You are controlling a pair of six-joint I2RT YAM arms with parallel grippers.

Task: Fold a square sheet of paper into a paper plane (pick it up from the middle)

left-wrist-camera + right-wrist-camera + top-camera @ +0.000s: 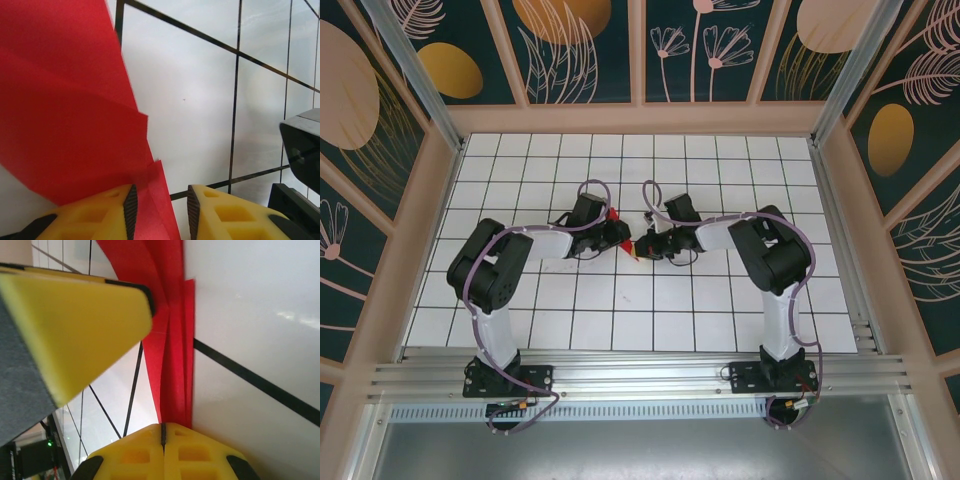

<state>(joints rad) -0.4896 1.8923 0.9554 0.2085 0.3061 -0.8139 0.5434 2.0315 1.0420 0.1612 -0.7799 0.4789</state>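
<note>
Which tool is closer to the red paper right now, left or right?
Right. The right tool is shut on the red paper, gripping its folded edge. The left tool is open, with a paper corner lying between its fingers, unclamped.

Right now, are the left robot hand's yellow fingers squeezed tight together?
No, the left wrist view shows the left gripper standing open, with a flap of the red paper lying in the gap.
</note>
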